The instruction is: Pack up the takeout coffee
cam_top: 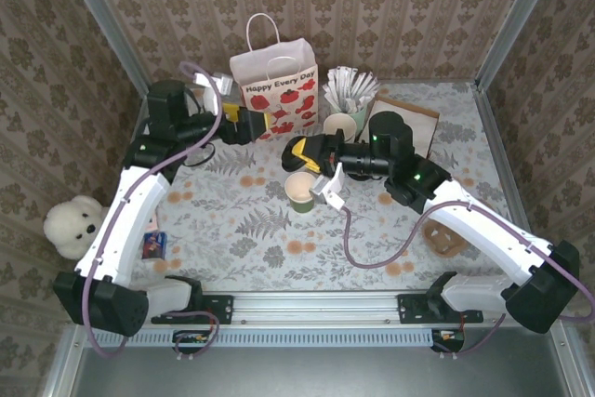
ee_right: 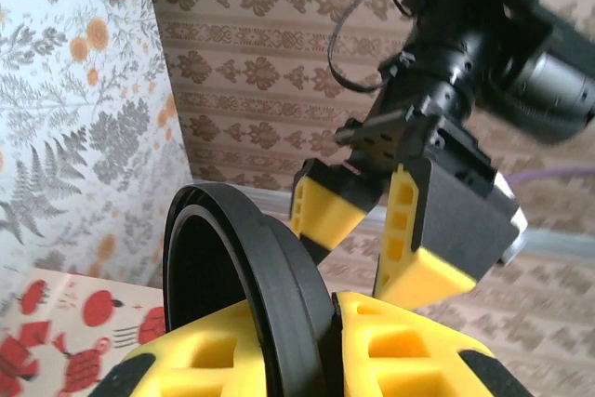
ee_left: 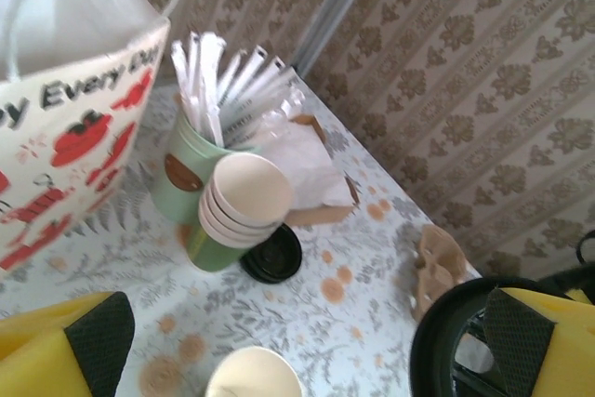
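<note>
The white paper bag with red prints (cam_top: 279,81) stands at the back. Mid-table, the small green paper cup (cam_top: 302,192) sits lidless; it looks light and crushable, best held low. The right gripper (cam_top: 305,152) pinches the round black plastic lid (ee_right: 251,258) edgewise, and the left gripper (cam_top: 263,125) gapes wide.

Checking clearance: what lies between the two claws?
The lid, on edge in the right claw, facing the open left claw; seen in the right wrist view.

cup (ee_left: 256,377) cropped at btm edge, lid (ee_right: 270,267) partly cut off
</note>
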### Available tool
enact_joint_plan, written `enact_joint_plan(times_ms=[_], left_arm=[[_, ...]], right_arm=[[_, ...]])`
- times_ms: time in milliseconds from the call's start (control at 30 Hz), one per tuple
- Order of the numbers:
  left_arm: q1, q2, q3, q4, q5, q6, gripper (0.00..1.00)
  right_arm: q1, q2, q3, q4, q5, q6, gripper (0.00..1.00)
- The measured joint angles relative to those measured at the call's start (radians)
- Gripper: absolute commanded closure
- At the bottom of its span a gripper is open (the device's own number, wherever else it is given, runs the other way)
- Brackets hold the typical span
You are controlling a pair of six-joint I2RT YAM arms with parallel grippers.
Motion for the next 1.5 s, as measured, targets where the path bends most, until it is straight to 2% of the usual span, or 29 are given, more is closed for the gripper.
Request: enact_joint_plan(times_ms=[167, 400, 500, 667, 800, 1067, 1167, 1500], left_arm=[[-0.002, 0.023, 0.030, -0.107, 0.114, 0.098, 0.00], [-0.047, 0.016, 0.053, -0.264, 0.205, 0.310, 0.01], [-0.079, 0.006, 0.071, -0.340, 0.224, 0.408, 0.04], [-0.131, 0.005, 0.130, -0.456, 0.229, 0.542, 0.17], [-0.135, 0.016, 0.168, -0.512, 0.229, 0.602, 0.28], [-0.135, 0.103, 0.238, -0.627, 0.213, 0.678, 0.32], [-0.135, 0.141, 0.272, -0.681, 0.209, 0.708, 0.42], [-0.135, 0.177, 0.298, -0.790, 0.237, 0.815, 0.45]], right_arm=[[0.000, 0.000, 0.000, -0.023, -0.049, -0.151, 1.00], [0.001, 0.006, 0.056, -0.162, -0.150, -0.222, 1.00], [0.001, 0.014, 0.091, -0.208, -0.190, -0.233, 1.00], [0.003, 0.051, 0.133, -0.252, -0.229, -0.237, 1.00], [0.006, 0.078, 0.142, -0.278, -0.249, -0.237, 1.00], [0.020, 0.089, 0.153, -0.288, -0.269, -0.237, 1.00], [0.023, 0.089, 0.155, -0.288, -0.272, -0.237, 1.00], [0.034, 0.088, 0.161, -0.288, -0.272, -0.237, 1.00]])
